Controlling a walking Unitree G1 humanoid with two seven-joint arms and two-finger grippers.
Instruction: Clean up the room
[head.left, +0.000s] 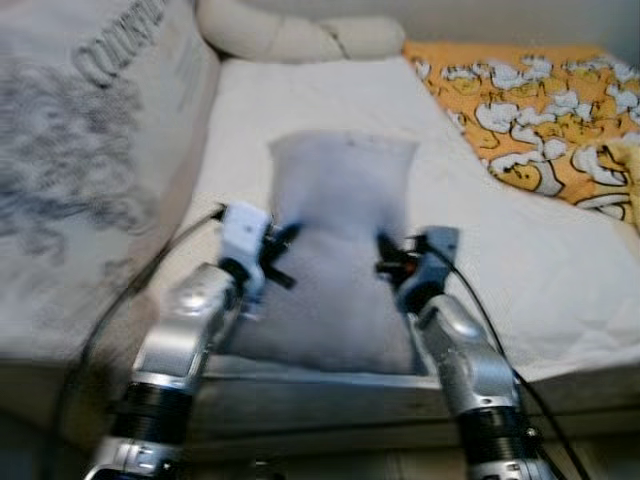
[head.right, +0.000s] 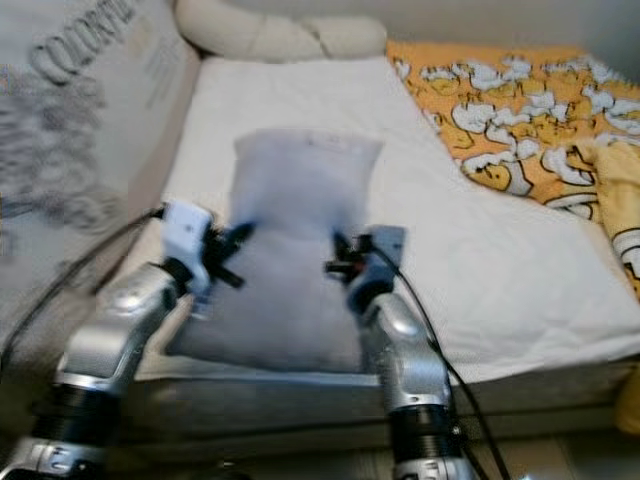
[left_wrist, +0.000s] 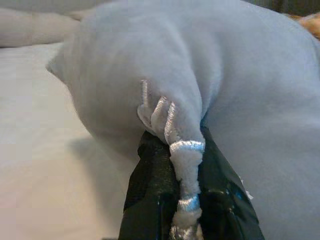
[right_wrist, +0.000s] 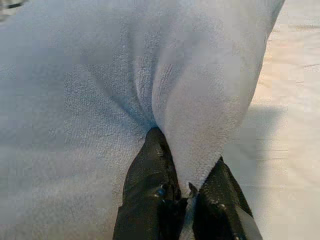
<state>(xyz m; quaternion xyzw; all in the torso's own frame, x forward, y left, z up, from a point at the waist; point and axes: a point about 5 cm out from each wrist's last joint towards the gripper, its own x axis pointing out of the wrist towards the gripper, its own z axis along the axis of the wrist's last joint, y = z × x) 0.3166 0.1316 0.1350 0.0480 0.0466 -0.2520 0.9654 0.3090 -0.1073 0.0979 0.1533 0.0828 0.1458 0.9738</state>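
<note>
A pale grey pillow (head.left: 335, 260) is held up over the white bed sheet (head.left: 500, 260) near the bed's front edge. My left gripper (head.left: 283, 255) is shut on a pinched fold of the pillow's left side; the bunched, piped seam (left_wrist: 184, 155) sits between its black fingers (left_wrist: 150, 195). On the pillow's right side my right gripper (head.left: 385, 258) is shut on another fold of the fabric (right_wrist: 200, 150), with its fingers (right_wrist: 150, 195) pressed close together. Both silver arms reach forward over the bed edge.
A cream bolster (head.left: 300, 35) lies at the head of the bed. An orange blanket with white duck print (head.left: 540, 110) covers the far right. A large printed grey cushion (head.left: 90, 150) leans along the left side. The bed frame edge (head.left: 330, 385) runs below my arms.
</note>
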